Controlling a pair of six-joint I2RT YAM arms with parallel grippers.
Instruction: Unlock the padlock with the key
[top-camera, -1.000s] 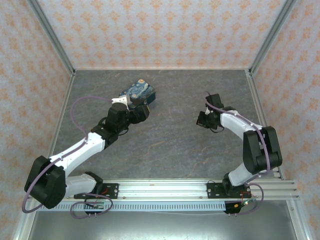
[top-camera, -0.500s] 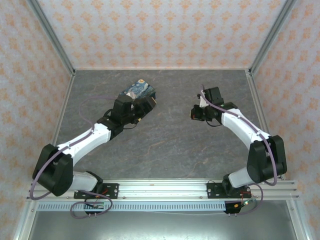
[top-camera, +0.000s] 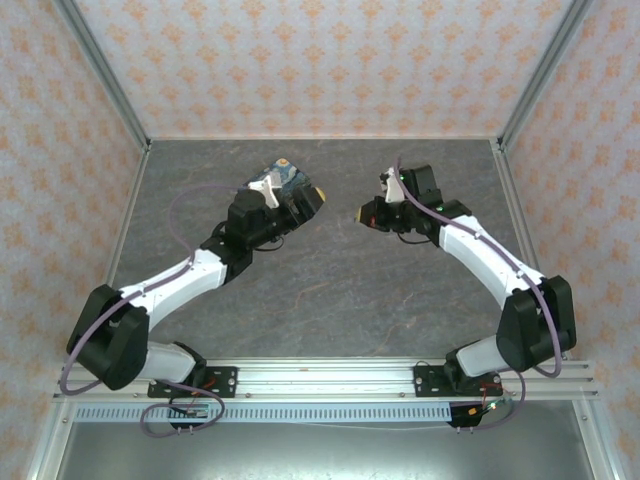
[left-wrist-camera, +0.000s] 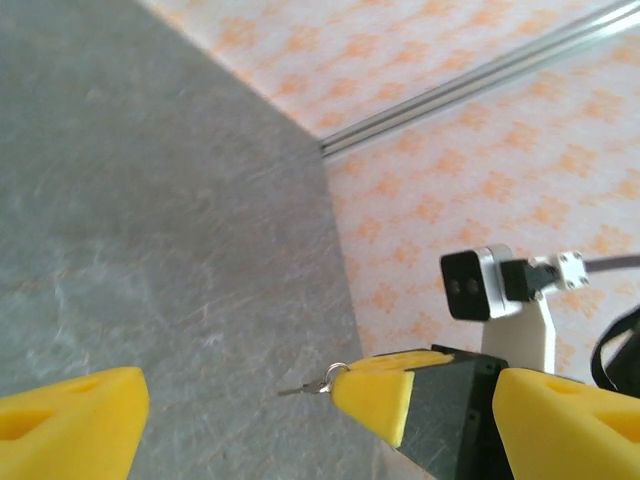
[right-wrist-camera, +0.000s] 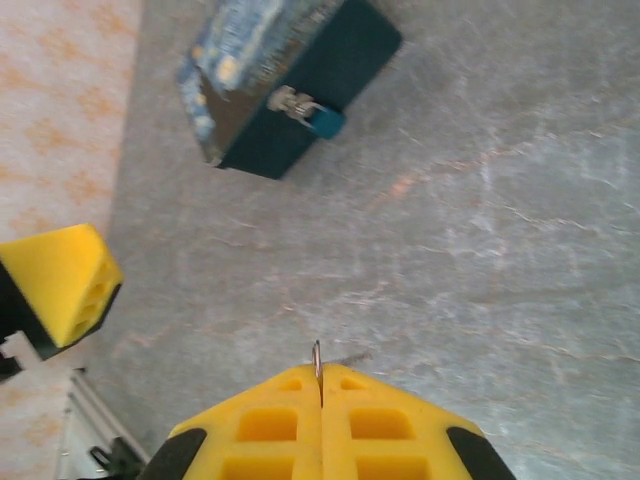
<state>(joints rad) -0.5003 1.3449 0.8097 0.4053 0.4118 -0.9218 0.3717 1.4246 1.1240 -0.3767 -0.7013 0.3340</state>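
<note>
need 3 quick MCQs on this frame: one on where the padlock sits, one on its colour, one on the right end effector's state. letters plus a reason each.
1. Where is the padlock?
A) hanging on the latch of the box
B) lying loose, away from the box
C) shut inside the box

2. What colour is the padlock's body?
A) red
B) blue
C) silver

3. What state is the right end effector in?
A) wide open, empty
B) shut on the key
C) shut on the padlock

Answers:
1 A: the right wrist view shows it hanging from the metal latch on the box's dark side.
2 B: its body is bright blue against that dark side.
3 B: the yellow fingers meet, with the thin metal key pinched between them.
</note>
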